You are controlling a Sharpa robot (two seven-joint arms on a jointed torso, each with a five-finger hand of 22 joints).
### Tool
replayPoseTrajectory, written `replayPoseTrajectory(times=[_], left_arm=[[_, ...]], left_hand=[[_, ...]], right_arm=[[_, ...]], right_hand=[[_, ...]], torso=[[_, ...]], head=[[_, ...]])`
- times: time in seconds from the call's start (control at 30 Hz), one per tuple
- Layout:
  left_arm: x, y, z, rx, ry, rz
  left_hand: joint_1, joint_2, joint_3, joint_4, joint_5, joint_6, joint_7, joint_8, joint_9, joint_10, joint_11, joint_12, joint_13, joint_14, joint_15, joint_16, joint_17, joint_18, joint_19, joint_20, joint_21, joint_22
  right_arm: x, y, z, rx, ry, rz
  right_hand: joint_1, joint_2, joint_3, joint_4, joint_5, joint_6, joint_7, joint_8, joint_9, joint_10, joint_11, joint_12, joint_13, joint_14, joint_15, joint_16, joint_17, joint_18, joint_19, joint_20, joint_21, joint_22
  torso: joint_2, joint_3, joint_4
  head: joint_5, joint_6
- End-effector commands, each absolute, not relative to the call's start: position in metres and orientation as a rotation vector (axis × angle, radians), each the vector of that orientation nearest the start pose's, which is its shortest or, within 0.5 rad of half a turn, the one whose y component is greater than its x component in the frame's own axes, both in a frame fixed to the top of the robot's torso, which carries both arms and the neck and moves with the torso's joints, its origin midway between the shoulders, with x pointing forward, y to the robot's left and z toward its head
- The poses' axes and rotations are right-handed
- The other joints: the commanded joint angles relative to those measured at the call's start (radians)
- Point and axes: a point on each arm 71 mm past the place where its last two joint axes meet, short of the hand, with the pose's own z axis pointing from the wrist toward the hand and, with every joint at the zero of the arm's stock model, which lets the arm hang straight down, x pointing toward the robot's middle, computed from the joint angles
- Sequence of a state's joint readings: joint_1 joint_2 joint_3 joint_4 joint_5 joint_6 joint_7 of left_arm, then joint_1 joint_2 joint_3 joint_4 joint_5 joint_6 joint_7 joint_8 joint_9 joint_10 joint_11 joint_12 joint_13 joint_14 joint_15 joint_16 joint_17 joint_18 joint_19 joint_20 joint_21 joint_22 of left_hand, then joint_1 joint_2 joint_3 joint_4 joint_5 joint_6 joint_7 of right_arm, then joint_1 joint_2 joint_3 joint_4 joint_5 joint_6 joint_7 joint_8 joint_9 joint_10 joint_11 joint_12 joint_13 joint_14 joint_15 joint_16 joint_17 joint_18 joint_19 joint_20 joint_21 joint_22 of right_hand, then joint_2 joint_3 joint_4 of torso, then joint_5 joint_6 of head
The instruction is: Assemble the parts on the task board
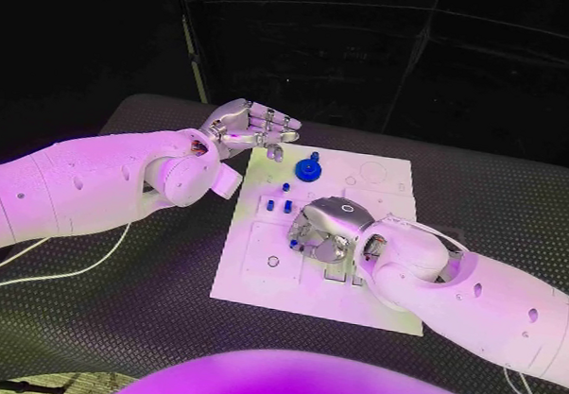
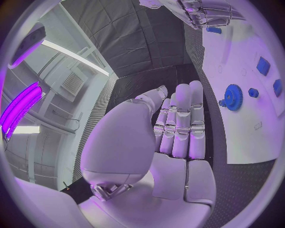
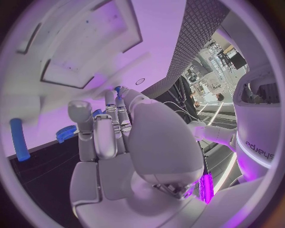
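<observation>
Task board (image 1: 382,184) mid-table | blue gear (image 1: 311,170) on its far-left part, just right of left hand (image 1: 247,125), fingers loosely curled, holding nothing | right hand (image 1: 324,232) palm-down over board centre, small blue parts (image 1: 277,204) just left; grasp cannot be told

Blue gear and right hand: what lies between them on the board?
In the head view, only bare white board lies between the blue gear and the right hand.
</observation>
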State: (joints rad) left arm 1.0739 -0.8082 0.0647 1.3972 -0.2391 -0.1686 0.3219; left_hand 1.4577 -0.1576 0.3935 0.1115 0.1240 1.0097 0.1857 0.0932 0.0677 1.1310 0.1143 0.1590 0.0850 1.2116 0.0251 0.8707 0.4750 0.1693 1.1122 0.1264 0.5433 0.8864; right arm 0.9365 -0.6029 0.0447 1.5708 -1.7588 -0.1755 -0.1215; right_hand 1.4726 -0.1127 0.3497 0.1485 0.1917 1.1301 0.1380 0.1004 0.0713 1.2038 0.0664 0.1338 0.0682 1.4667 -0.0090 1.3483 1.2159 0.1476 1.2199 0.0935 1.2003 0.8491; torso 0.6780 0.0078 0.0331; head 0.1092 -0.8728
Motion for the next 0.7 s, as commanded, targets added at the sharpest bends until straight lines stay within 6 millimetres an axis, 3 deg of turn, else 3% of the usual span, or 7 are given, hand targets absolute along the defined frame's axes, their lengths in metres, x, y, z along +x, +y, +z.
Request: replayPoseTrajectory(times=[0.03,0.13,0.27,0.7], left_arm=[[0.498,0.219,-0.212,-0.972,1.563,-1.529],[0.498,0.219,-0.212,-0.972,1.564,-1.528],[0.498,0.219,-0.212,-0.973,1.566,-1.527],[0.498,0.222,-0.213,-0.976,1.568,-1.521]], left_hand=[[-0.003,0.007,0.001,-0.004,-0.003,-0.007,0.002,-0.002,-0.001,-0.010,0.000,0.004,0.000,-0.007,0.002,-0.007,-0.001,0.012,-0.010,0.000,-0.005,-0.002],[-0.003,0.007,0.001,-0.004,-0.003,-0.007,0.002,-0.002,-0.001,-0.010,0.000,0.004,0.000,-0.007,0.002,-0.007,-0.001,0.012,-0.010,0.000,-0.005,-0.002],[-0.003,0.007,0.001,-0.004,-0.003,-0.007,0.002,-0.002,-0.001,-0.010,0.000,0.004,0.000,-0.007,0.002,-0.007,-0.001,0.012,-0.010,0.000,-0.005,-0.002],[-0.005,0.007,0.001,-0.004,-0.003,-0.008,0.003,-0.002,-0.001,-0.011,0.000,0.004,0.000,-0.007,0.002,-0.007,-0.001,0.012,-0.010,0.000,-0.005,-0.002]], right_arm=[[0.408,-0.063,-0.264,-0.516,1.781,0.806],[0.409,-0.063,-0.263,-0.504,1.765,0.808],[0.409,-0.064,-0.260,-0.484,1.730,0.820],[0.396,-0.078,-0.244,-0.403,1.608,0.895]], right_hand=[[-0.027,-0.014,-0.003,0.009,-0.001,-0.036,0.015,-0.023,-0.007,-0.028,0.016,-0.021,-0.004,0.045,0.008,-0.004,-0.006,-0.014,-0.012,0.006,-0.008,-0.007],[-0.047,-0.034,-0.015,0.013,0.006,-0.080,0.029,-0.040,-0.009,-0.065,0.031,-0.037,-0.004,0.044,0.020,-0.001,-0.004,-0.013,-0.020,0.016,-0.015,-0.018],[-0.059,-0.045,-0.031,0.007,0.009,-0.125,0.039,-0.039,-0.008,-0.117,0.045,-0.046,-0.003,0.042,0.031,0.001,-0.006,-0.007,-0.037,0.029,-0.030,-0.042],[-0.063,-0.051,-0.051,-0.004,0.018,-0.137,0.042,-0.036,-0.005,-0.144,0.050,-0.033,0.000,0.037,0.036,-0.004,-0.021,-0.002,-0.051,0.036,-0.043,-0.064]], torso=[[-0.001,-0.0003,-0.0007],[-0.001,-0.0002,0.0000],[-0.001,0.0000,0.0000],[-0.001,0.0005,-0.0017]], head=[[0.000,0.000],[-0.001,0.000],[0.000,0.000],[-0.003,0.000]])
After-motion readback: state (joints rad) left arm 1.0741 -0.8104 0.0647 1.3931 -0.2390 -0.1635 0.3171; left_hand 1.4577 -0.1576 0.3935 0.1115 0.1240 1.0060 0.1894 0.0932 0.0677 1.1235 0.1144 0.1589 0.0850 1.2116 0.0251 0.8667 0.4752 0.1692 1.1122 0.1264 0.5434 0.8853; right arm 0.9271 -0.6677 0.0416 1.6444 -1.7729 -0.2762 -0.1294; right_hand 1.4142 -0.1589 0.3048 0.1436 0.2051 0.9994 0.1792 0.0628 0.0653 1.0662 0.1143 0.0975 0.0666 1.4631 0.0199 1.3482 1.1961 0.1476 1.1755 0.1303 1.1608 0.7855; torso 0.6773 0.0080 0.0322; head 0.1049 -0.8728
